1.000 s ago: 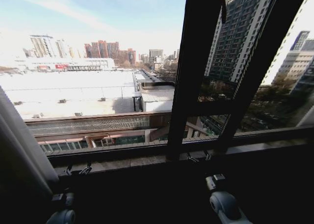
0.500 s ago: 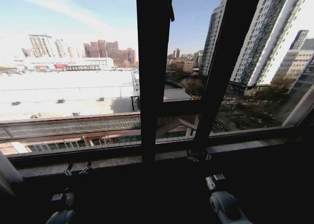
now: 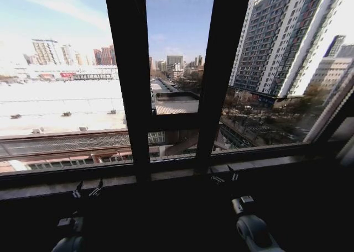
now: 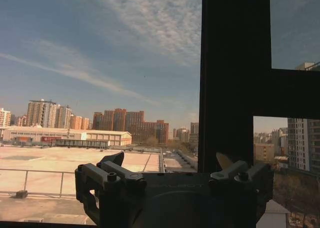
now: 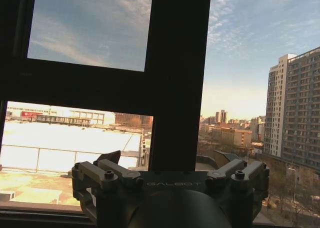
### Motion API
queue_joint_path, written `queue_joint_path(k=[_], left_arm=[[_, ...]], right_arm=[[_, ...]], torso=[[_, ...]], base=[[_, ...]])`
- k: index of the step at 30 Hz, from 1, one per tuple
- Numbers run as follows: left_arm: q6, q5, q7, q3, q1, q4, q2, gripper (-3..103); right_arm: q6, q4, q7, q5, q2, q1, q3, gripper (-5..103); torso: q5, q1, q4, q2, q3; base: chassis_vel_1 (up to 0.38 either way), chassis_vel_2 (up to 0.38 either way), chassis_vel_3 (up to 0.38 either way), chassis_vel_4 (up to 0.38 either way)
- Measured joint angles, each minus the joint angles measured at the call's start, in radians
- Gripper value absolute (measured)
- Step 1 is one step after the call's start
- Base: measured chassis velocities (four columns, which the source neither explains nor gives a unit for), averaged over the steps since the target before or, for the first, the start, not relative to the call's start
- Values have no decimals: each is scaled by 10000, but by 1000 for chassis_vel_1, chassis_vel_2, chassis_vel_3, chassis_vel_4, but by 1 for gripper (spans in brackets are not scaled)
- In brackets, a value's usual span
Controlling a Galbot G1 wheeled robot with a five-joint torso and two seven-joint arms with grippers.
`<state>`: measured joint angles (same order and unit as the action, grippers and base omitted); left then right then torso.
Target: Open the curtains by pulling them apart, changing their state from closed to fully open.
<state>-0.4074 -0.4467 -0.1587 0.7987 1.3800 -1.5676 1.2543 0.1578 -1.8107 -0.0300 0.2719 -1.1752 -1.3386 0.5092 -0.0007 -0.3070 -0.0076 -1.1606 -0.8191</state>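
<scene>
The curtains are out of view but for a dim edge at the far right. Before me is a bare window with black frame bars (image 3: 128, 86) and the city beyond. My left gripper (image 3: 88, 190) is low at the left, just under the sill, open and holding nothing. My right gripper (image 3: 224, 176) is low, right of centre at the same height, also open and holding nothing. In the left wrist view the left gripper (image 4: 172, 160) points at the window with a black upright bar (image 4: 235, 78) ahead of it. In the right wrist view the right gripper (image 5: 167, 158) faces another upright bar (image 5: 177, 78).
A stone window sill (image 3: 166, 174) runs across the view, with a dark wall below it. A sloping dark post (image 3: 332, 119) closes the right side. A dim grey patch (image 3: 347, 150) at the far right edge is the edge of a curtain.
The window frame has shifted left against the distant city, so the camera has moved sideways to the right. The pale curtain panel seen at the left edge has slid out of the picture. Both grippers keep their places.
</scene>
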Motion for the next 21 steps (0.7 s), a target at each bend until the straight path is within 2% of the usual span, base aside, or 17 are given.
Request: queue_joint_path(k=[4,21], left_arm=[[0,0,0,1,0,-1,0,100],[0,0,0,1,0,0,0,100]], right_arm=[[0,0,0,0,0,0,0,100],[0,0,0,0,0,0,0,100]], torso=[[12,0,1,0,0],[6,1,0,0,1]], base=[[-351,-349,354,349],[-350,-353,352,351]])
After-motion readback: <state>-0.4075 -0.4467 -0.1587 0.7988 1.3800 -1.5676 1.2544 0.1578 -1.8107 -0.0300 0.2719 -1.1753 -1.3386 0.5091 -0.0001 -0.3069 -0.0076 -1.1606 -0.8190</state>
